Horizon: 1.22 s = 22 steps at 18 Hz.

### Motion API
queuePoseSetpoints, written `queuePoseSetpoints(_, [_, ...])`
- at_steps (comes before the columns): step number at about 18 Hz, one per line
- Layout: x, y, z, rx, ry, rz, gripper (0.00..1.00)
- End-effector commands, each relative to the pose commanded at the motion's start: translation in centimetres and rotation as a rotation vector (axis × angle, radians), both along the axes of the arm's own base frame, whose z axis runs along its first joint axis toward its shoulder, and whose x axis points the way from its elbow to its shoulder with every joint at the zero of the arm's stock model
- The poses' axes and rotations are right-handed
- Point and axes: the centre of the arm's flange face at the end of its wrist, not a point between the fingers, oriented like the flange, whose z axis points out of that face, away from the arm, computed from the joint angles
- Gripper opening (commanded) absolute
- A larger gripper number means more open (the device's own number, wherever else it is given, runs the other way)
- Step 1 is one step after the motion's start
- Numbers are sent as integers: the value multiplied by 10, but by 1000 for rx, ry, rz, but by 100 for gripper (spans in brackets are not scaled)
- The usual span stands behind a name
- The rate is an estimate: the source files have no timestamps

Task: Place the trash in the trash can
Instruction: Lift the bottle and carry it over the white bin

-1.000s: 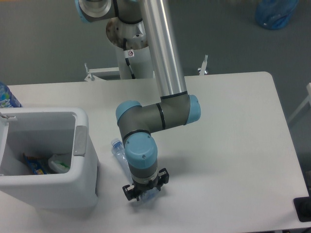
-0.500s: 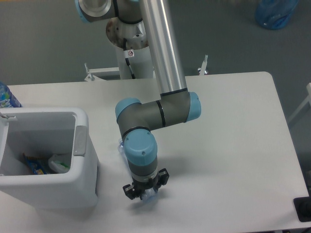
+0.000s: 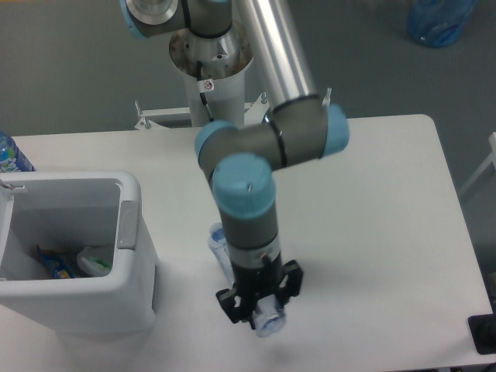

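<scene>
Over at the far left edge a bottle with a bright blue label (image 3: 9, 155) pokes into view behind the trash can (image 3: 133, 291), a white boxy bin with a thick rounded rim and a grey panel on the side facing the arm. Inside it lies the small white carton with green print (image 3: 94, 260), next to something blue and dark I can't make out. Just right of the bin, the slim clear bottle (image 3: 219, 242) with its blue tint runs slantwise under the arm's wrist: one end shows beside the wrist, the other end sticks out below the claw. The gripper (image 3: 262, 306) has its fingers closed around that bottle. The bottle is lifted clear of the table (image 3: 387, 232). Between the claw and the bin's wall is a narrow strip of white tabletop; to the right the table runs open to its rounded corner. A big blue plastic bag (image 3: 440, 22) sits on the floor far right.
</scene>
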Motion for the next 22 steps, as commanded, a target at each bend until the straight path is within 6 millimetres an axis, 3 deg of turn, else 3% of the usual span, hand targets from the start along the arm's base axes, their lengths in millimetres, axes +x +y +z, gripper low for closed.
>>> queuePoseSetpoints(2, [-5, -12, 36, 100, 47, -16, 49])
queuePoseSetpoints(6, [-4, -30, 83, 250, 19, -64, 49])
queuePoseSetpoints(11, [31, -30, 121, 385, -64, -144, 49])
queuePoseSetpoints(22, [145, 6, 135, 428, -174, -244, 49])
